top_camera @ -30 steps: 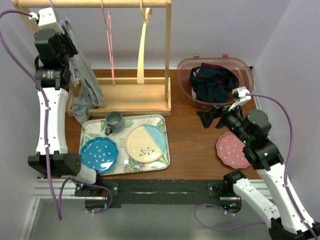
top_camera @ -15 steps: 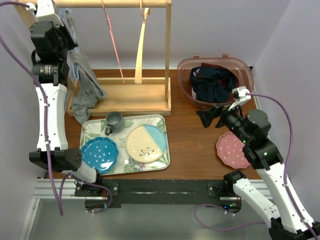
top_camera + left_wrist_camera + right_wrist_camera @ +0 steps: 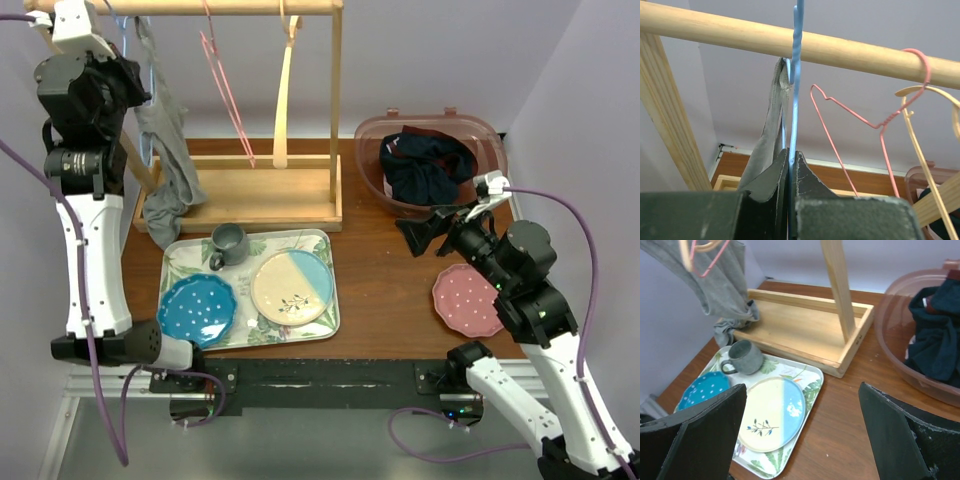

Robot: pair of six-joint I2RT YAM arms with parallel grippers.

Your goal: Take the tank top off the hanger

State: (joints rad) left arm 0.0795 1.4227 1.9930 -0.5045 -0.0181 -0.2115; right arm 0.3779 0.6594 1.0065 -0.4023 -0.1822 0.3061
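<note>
The grey tank top [image 3: 165, 140] hangs from a blue wire hanger [image 3: 796, 75] at the left end of the wooden rail [image 3: 220, 7], its hem bunched on the rack's base. It shows in the left wrist view [image 3: 771, 135] and the right wrist view [image 3: 715, 280]. My left gripper [image 3: 789, 155] is shut on the blue hanger's near shoulder just below the rail. My right gripper [image 3: 425, 232] is open and empty, high over the table to the right of the tray.
A pink wire hanger [image 3: 225, 90] and a wooden hanger [image 3: 285, 90] hang on the same rail. A tray [image 3: 330, 290] holds a mug [image 3: 228, 245] and two plates. A pink plate [image 3: 465, 298] and a tub [image 3: 372, 140] of dark clothes are at the right.
My left arm has risen, lifting the blue hanger and tank top up toward the rail. The pink hanger has swung right. The right arm has shifted slightly.
</note>
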